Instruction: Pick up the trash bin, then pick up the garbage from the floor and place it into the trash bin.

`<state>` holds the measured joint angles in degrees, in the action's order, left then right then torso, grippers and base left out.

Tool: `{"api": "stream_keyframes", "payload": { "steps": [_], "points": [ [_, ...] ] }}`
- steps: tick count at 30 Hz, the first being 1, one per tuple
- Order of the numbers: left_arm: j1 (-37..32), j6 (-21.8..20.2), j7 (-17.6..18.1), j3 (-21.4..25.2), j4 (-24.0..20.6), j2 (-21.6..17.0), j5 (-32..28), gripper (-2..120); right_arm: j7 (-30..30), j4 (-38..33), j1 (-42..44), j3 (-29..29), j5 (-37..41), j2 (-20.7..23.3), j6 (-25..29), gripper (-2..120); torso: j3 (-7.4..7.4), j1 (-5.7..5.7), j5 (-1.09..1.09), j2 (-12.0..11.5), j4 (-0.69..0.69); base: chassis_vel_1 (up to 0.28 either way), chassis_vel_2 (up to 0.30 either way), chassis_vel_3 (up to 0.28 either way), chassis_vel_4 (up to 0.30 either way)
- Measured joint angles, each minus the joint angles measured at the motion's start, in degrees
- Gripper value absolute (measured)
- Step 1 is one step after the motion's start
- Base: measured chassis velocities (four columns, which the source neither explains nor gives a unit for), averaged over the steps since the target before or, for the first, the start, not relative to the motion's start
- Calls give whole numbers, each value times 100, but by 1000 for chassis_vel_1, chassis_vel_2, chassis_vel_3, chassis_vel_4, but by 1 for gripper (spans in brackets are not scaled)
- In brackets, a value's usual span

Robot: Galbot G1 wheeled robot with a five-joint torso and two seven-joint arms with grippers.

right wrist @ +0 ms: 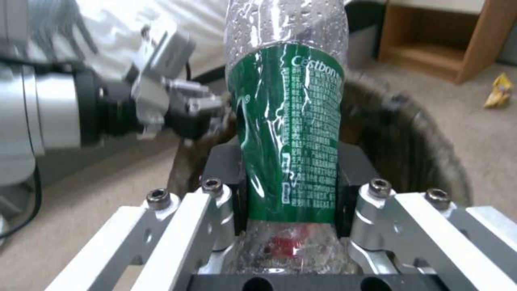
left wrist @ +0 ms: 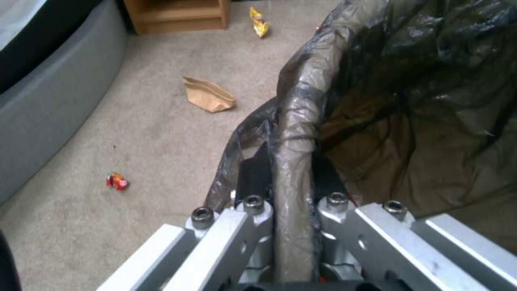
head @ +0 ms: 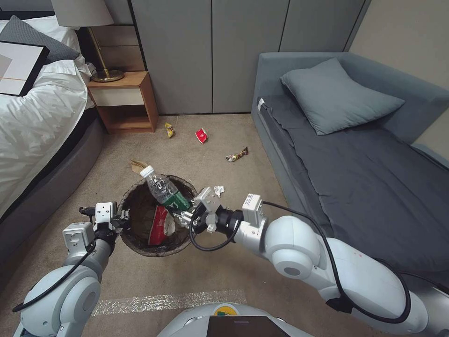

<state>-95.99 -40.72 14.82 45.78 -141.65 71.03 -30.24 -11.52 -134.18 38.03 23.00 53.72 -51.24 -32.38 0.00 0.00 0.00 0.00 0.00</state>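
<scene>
Head view: right claw (head: 184, 216) clamps bottle (head: 163, 189); left claw (head: 122, 218) seemingly pinches bin rim (head: 135, 247).

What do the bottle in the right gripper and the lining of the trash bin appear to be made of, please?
The bottle, clamped in the right gripper, looks like thin clear plastic: see-through, dimpled walls, glossy green film label. The trash bin lining, pinched by the left gripper, seems thin dark plastic film, wrinkled, shiny and slightly translucent.

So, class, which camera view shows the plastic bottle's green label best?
The right wrist view: the bottle sits close, its label readable between the right gripper fingers. The head view shows it whole but small, over the trash bin. The left wrist view shows the bin's liner.
</scene>
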Motion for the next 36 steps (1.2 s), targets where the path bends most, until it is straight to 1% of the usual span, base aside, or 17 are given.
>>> {"api": "stream_keyframes", "payload": {
  "steps": [7, 9, 12, 13, 14, 15, 16, 17, 19, 20, 22, 23, 24, 25, 26, 29, 36],
  "points": [
    [2, 0, -1, 0, -5, 9, 2, 4, -172, 115, -13, 213, -35, -96, -109, 26, 0, 0, 0, 0, 0, 0, 0, 0, 0],
    [4, -1, 0, 0, -5, 9, 2, 4, -206, 138, -14, 233, -45, -112, -123, 30, 0, 0, 0, 0, 0, 0, 0, 0, 0],
    [12, -2, -1, -9, -5, 11, 2, 4, -296, 211, -23, 275, -58, -173, -133, 43, 0, 0, 0, 0, 0, 0, 0, 0, 0],
    [12, -2, -1, -9, -5, 11, 2, 4, -296, 211, -23, 275, -58, -173, -133, 43, 0, 0, 0, 0, 0, 0, 0, 0, 0],
    [16, -2, -1, -14, -5, 11, 2, 4, -332, 237, -30, 297, -60, -202, -135, 50, 0, 0, 0, 0, 0, 0, 0, 0, 0],
    [19, -2, -2, -15, -5, 12, 3, 4, -361, 254, -37, 314, -61, -220, -135, 50, 0, 0, 0, 0, 0, 0, 0, 0, 0],
    [22, -3, -2, -15, -5, 12, 3, 4, -398, 281, -48, 340, -63, -249, -135, 56, 0, 0, 0, 0, 0, 0, 0, 0, 0],
    [22, -3, -2, -15, -5, 12, 3, 4, -398, 281, -48, 340, -63, -249, -135, 56, 0, 0, 0, 0, 0, 0, 0, 0, 0],
    [23, -5, -1, -14, -5, 11, 4, 4, -437, 312, -71, 360, -63, -297, -135, 69, 0, 0, 1, 0, 0, 0, 0, 0, 0],
    [23, -5, -1, -14, -5, 11, 4, 4, -437, 312, -71, 360, -63, -297, -135, 69, 0, 0, 1, 0, 0, 0, 0, 0, 0],
    [23, -6, -3, -8, -5, 9, 3, 4, -465, 332, -113, 360, -55, -343, -135, 83, 0, 0, 0, 0, 0, 0, 0, 0, 0],
    [23, -6, -3, -8, -5, 9, 3, 4, -465, 332, -113, 360, -55, -343, -135, 83, 0, 0, 0, 0, 0, 0, 0, 0, 0],
    [25, -6, -2, -5, -5, 7, 3, 4, -483, 333, -134, 354, -54, -360, -134, 88, 0, 0, 1, 0, 1, 0, 0, 0, 0],
    [26, -6, -1, -5, -5, 7, 2, 4, -489, 334, -145, 349, -49, -366, -134, 89, 0, 0, 1, 0, 0, 0, 0, 0, 0],
    [32, -8, -2, -4, -5, 7, 2, 4, -504, 334, -165, 326, -38, -373, -131, 95, 0, 0, 0, 0, 1, 0, 0, 0, 0],
    [43, -11, -3, -3, -5, 10, 1, 4, -519, 315, -174, 264, -16, -368, -126, 100, 0, 0, 1, 0, 0, 0, 0, 0, 0],
    [63, -22, -3, -3, 6, 27, 1, 4, -520, 209, -172, -46, 71, -345, -101, 100, 0, 0, 1, 0, 1, 0, 0, 0, 0]
  ]
}}
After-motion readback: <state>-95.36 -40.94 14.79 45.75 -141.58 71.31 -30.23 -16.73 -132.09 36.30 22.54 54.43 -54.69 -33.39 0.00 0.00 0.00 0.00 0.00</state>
